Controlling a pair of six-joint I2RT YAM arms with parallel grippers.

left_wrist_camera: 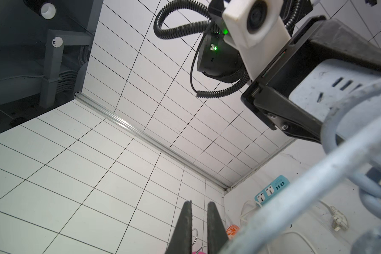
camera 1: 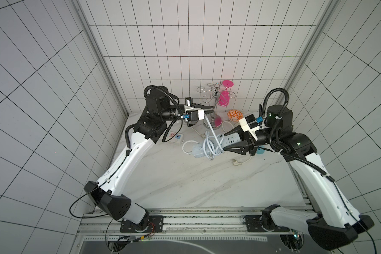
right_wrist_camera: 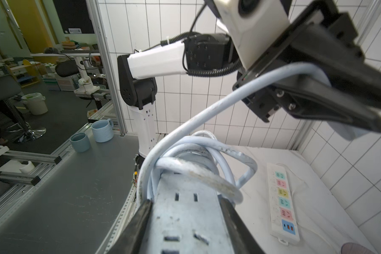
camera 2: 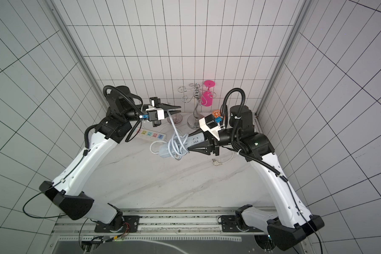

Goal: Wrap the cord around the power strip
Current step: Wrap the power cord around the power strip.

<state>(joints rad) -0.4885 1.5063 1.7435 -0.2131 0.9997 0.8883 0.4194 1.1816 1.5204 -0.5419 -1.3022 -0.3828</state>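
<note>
- Pale blue-grey bar-shaped power strip (camera 1: 198, 150): clamped in right gripper (camera 1: 224, 143), from 3 o'clock.
- Pale blue-grey round cord (camera 1: 210, 129): looped around strip, rising toward 12 o'clock.
- Raised stretch: pinched in nearly closed left gripper (camera 1: 210, 108).

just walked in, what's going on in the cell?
Cord-wrapping in progress. The right gripper is clamped on one end of the pale blue power strip, which already carries several loops of its cord. The left gripper pinches the free stretch of cord, pulled up and back from the strip.
</note>
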